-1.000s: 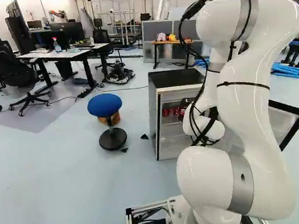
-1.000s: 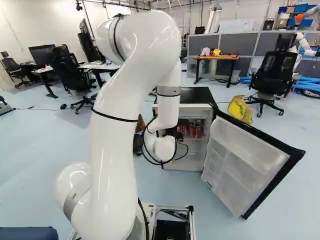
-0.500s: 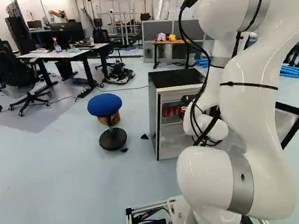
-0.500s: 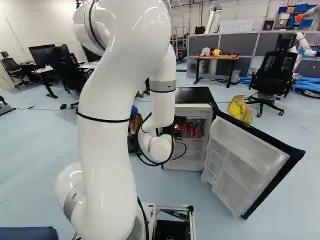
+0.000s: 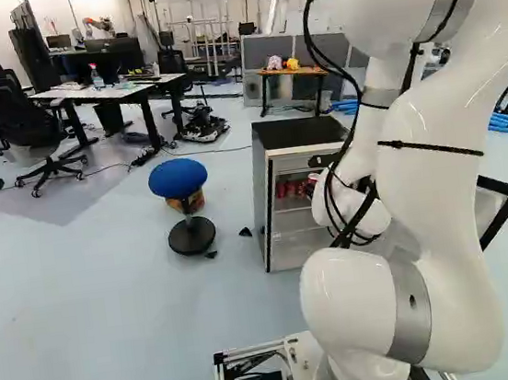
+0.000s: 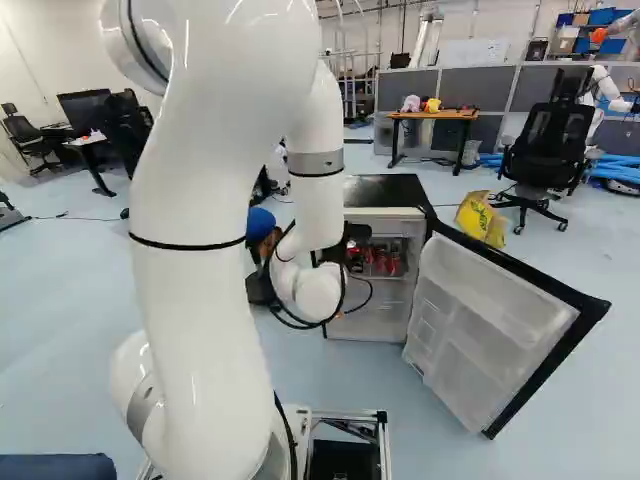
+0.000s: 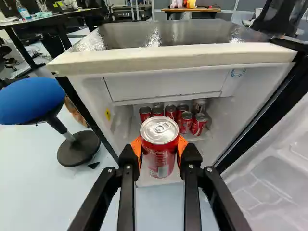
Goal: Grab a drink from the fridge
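1. The big white arm (image 6: 200,250) reaches ahead to the fridge. Lifting the drink away looks like the step in hand, and the grab itself seems done. I'd draw it straight back towards the near side, slow and level, then swing only once the elbow and cables have room.
2. The fridge (image 7: 168,57) stands wide open, facing us. Inside there's a white panel up top and a shelf lower down.
3. Its door (image 6: 500,320) hangs out to the right, with moulded pockets on the inner face. A careless swing that way could clip it.
4. The blue stool (image 7: 31,101) stands left of the fridge, so I'd mind that side too.
5. The claw (image 7: 159,146) is closed on a drink, one orange pad against each side. I'd keep the squeeze steady; thin metal could dent.
6. More red cans (image 7: 185,120) huddle on the shelf, farther in.
7. The held can (image 7: 160,156) is upright, lid up, apparently just clear of the fridge's mouth.
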